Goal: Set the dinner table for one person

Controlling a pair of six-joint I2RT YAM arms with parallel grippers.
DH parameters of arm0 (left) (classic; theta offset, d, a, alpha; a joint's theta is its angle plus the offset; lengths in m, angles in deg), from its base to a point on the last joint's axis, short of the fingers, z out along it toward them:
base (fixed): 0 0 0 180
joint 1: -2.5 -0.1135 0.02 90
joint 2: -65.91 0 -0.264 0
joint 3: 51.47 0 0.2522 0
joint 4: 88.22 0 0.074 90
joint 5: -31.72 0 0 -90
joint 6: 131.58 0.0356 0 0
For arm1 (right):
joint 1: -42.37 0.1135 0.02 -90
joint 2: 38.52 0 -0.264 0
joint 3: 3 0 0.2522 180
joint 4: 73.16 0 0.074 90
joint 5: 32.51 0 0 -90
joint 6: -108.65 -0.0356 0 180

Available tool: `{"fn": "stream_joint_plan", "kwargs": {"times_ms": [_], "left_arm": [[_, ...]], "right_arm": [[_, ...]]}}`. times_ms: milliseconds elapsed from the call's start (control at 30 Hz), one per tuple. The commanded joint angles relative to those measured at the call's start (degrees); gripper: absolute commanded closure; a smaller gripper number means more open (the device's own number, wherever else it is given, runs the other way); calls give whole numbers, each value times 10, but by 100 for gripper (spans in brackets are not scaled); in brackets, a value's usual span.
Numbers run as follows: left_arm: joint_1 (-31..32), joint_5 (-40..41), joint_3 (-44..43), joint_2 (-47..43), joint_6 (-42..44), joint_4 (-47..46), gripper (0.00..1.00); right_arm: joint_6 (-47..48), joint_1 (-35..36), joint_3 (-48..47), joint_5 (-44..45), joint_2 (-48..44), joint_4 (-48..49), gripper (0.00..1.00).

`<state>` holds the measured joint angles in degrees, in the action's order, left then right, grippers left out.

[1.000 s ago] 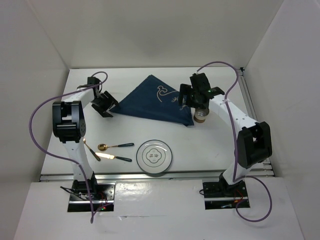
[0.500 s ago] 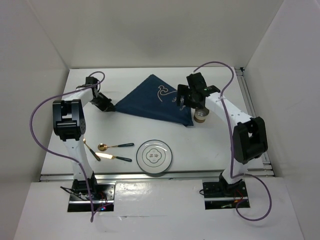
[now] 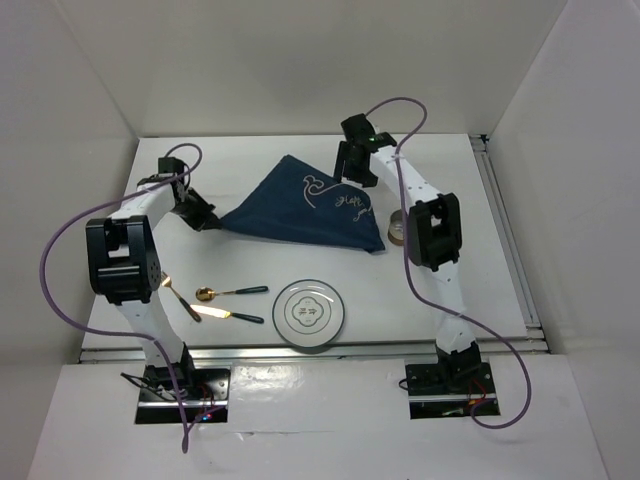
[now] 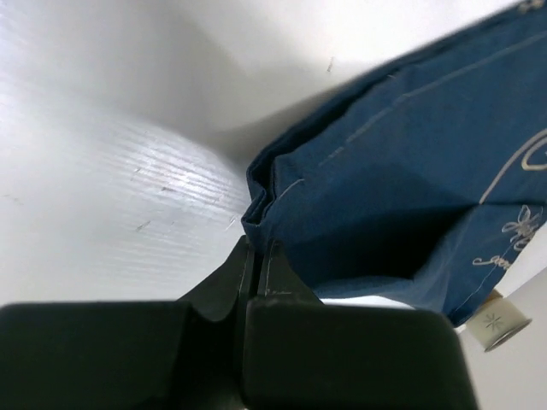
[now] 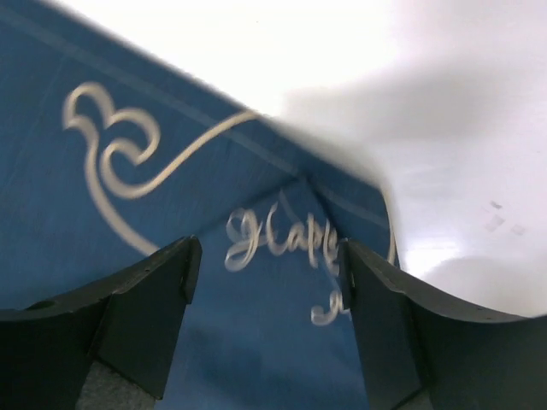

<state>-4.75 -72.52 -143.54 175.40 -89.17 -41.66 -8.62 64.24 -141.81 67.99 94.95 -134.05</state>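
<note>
1. Top view: the right gripper has swung from beside the cup to the far edge of the navy cloth mat. The left gripper has drawn the mat's left corner outward. The white dinner table lies under everything.
2. Left wrist: jaws pinched tight on the mat's folded corner.
3. Right wrist: jaws wide apart, empty, above the mat's cream lettering.

Right fingers now over mat

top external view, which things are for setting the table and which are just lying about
For the job: dinner table, blue mat, plate, spoon, knife, fork, cup.
Just lying about: nothing.
</note>
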Motion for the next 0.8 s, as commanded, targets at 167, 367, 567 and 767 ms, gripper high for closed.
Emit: {"fn": "stream_joint_plan", "kwargs": {"times_ms": [167,367,567,767], "left_arm": [[-6,-14,37,-39,41,2,100],[-6,-14,32,-39,51,7,100],[0,-9,32,-45,51,7,100],[5,-9,32,-45,51,2,100]], "right_arm": [[-96,-1,-63,9,66,-53,27],[-102,26,-80,54,103,-58,28],[-124,68,-50,188,69,-62,26],[-139,94,-45,255,61,-62,26]]}}
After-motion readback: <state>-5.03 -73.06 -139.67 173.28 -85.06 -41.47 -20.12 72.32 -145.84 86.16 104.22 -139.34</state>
